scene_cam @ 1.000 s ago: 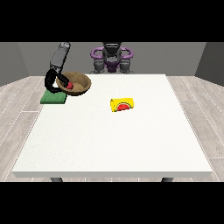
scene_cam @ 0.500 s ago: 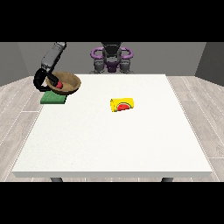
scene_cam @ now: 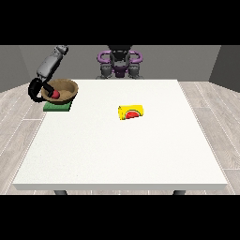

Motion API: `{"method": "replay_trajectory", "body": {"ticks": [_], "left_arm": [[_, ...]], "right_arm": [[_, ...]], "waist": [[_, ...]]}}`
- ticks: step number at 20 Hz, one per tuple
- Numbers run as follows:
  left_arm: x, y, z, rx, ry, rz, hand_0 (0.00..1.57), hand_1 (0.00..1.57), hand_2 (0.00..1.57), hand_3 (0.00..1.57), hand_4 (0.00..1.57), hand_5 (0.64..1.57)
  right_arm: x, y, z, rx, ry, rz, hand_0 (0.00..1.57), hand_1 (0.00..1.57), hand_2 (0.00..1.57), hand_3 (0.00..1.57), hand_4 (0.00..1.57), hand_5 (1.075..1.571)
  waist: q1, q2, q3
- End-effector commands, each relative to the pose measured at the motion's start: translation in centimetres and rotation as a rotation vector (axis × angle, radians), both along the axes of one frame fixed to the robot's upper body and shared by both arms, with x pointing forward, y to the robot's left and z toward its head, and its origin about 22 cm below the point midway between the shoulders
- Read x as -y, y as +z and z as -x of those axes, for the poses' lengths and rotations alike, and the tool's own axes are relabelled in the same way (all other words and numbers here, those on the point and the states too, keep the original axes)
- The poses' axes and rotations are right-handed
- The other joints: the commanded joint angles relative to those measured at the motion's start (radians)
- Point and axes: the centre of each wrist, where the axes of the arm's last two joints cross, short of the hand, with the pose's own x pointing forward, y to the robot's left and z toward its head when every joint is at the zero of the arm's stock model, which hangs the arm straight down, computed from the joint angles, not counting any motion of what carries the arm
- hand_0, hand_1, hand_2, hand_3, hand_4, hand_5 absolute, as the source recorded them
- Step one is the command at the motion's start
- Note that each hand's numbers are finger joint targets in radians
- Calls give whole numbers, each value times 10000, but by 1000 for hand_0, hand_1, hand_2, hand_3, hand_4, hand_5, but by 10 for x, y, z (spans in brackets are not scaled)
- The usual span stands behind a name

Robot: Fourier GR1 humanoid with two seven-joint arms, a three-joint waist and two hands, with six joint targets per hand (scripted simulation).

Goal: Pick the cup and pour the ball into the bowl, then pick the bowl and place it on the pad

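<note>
Hand at the view's left (scene_cam: 35, 90) is black, at the end of a grey arm (scene_cam: 50, 64) that slants down from the robot's shoulder side. Its fingers curl around the near-left rim of the round brown wooden bowl (scene_cam: 64, 89), so it is gripping the bowl. The bowl sits just to the right of that hand, tilted slightly, open side facing up and toward the camera. Inside the bowl, close to the hand's fingers, lies a small red ball (scene_cam: 55, 94). Directly under the bowl and a little below the hand is the flat green square pad (scene_cam: 57, 107); the bowl is over it, but whether the bowl's base touches the pad cannot be told. The pad lies at the far-left corner region of the large white table (scene_cam: 122, 154).

Well to the right of the hand, near the table's middle, the yellow cup with a red watermelon-slice picture (scene_cam: 131, 113) lies on its side on the table, apart from the bowl and pad, nothing touching it.

The robot's torso (scene_cam: 120, 65), dark with purple rings at the shoulders, is behind the table's far edge, up and to the right of the hand. No second hand shows anywhere over the table or beside the torso. The floor (scene_cam: 211, 108) around the table is grey wood-look planks.
</note>
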Motion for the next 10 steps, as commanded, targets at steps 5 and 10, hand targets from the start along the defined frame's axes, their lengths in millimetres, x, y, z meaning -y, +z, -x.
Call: {"method": "replay_trajectory", "body": {"ticks": [5, 10], "left_arm": [[19, 16, 9, 472, -311, -174, 0, 0, 0, 0, 0, 1532], [14, 18, 14, 147, -83, -57, 0, 0, 0, 0, 0, 1529]], "right_arm": [[41, 9, 14, 301, -551, -10, 1571, 1571, 1571, 321, 1282, 1556], [54, 25, 18, 218, -216, 169, 1571, 1571, 1571, 705, 1256, 1559]], "waist": [[212, 349, 0], [85, 8, -7]]}}
